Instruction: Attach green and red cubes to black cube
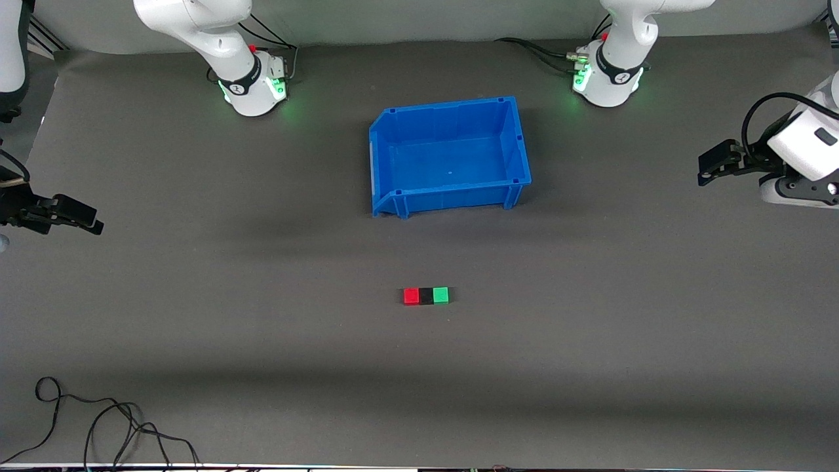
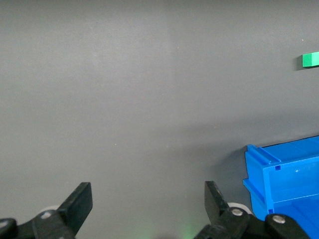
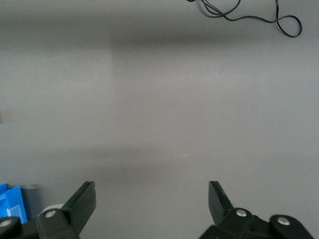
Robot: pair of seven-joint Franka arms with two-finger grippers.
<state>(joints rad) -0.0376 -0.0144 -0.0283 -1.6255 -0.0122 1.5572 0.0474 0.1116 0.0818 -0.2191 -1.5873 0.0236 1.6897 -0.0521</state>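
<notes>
Dark grey matte tabletop fills nearly whole scene, surface plain and evenly lit. Broad soft shadow bands cross it, one midway, one lower toward front camera. Green glow spills onto tabletop at two spots along upper edge. Thin black cable lies in loose loops on tabletop near front-camera edge, at right arm's end; same cable shows in right wrist view. Pale grey strip runs along tabletop's upper edge.

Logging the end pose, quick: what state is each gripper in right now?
Left gripper: open, holding nothing, at the left arm's end of the table.
Right gripper: open, holding nothing, at the right arm's end.
</notes>
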